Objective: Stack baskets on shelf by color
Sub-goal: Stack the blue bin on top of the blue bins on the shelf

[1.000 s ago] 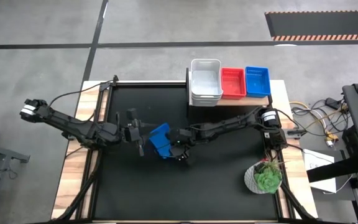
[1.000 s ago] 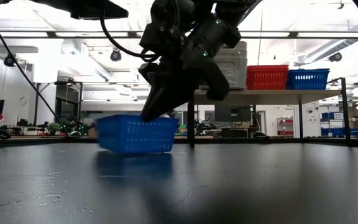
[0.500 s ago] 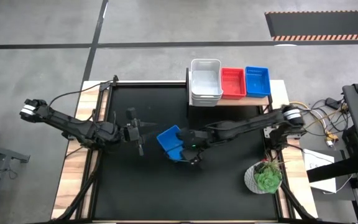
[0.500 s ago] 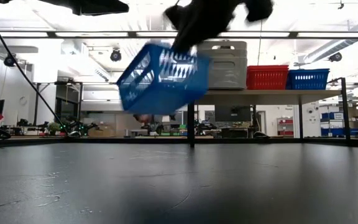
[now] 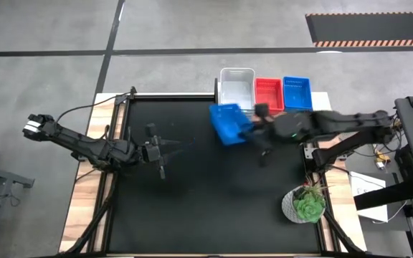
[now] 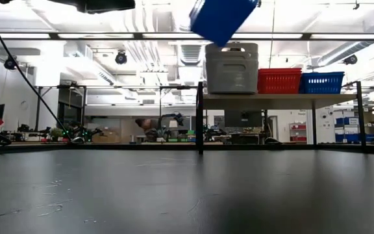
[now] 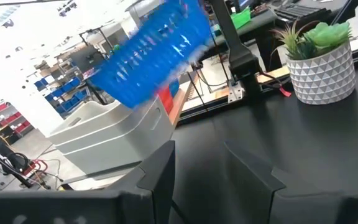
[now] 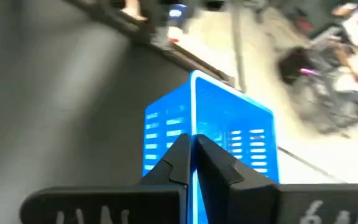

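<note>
Your right end effector [image 5: 248, 133] is pinched onto one wall of a blue basket [image 5: 226, 123], its fingers [image 8: 178, 163] nearly together with only that thin wall between them. The basket hangs tilted in the air, well above the surface [image 5: 192, 208] and just beside the shelf [image 5: 314, 111], close to the white stack [image 5: 236, 93]. On the shelf you have the white baskets on one end, a red basket [image 5: 268, 94] in the middle and another blue basket [image 5: 297, 92] at the far end. Your left end effector [image 5: 160, 151] waits low over the surface's left half, its fingers [image 7: 160, 171] apart and holding nothing. A potted plant [image 5: 305, 205] stands near the right edge.
</note>
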